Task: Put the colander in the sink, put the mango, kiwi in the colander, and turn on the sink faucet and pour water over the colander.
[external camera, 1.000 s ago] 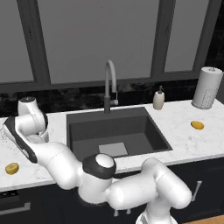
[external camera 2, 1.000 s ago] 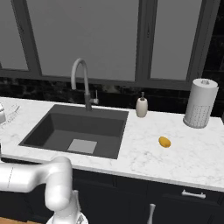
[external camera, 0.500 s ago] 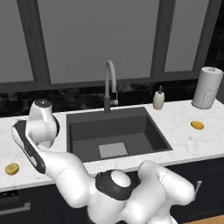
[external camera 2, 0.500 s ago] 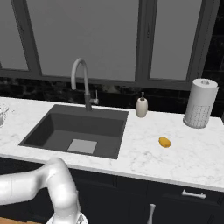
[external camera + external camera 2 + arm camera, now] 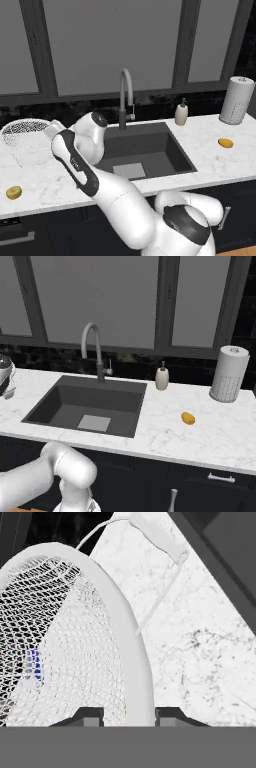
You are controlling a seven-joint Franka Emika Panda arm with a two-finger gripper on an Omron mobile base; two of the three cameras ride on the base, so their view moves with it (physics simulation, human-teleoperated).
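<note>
Where pincer (image 5: 128,716) tips straddle it — colander (image 5: 65,642) rim, smooth, curved

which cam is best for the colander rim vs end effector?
Hand view: the colander rim runs between the two fingertips of the end effector. Left base view shows the colander lifted above the counter, with the arm hiding the contact.

A rendered home kitchen: a marble countertop (image 5: 165,441) holds a dark sink (image 5: 90,403) with a gooseneck faucet (image 5: 95,351), a soap bottle (image 5: 161,377) and a paper towel roll (image 5: 229,374), with dark cabinets (image 5: 200,481) below and windows (image 5: 95,301) behind.
</note>
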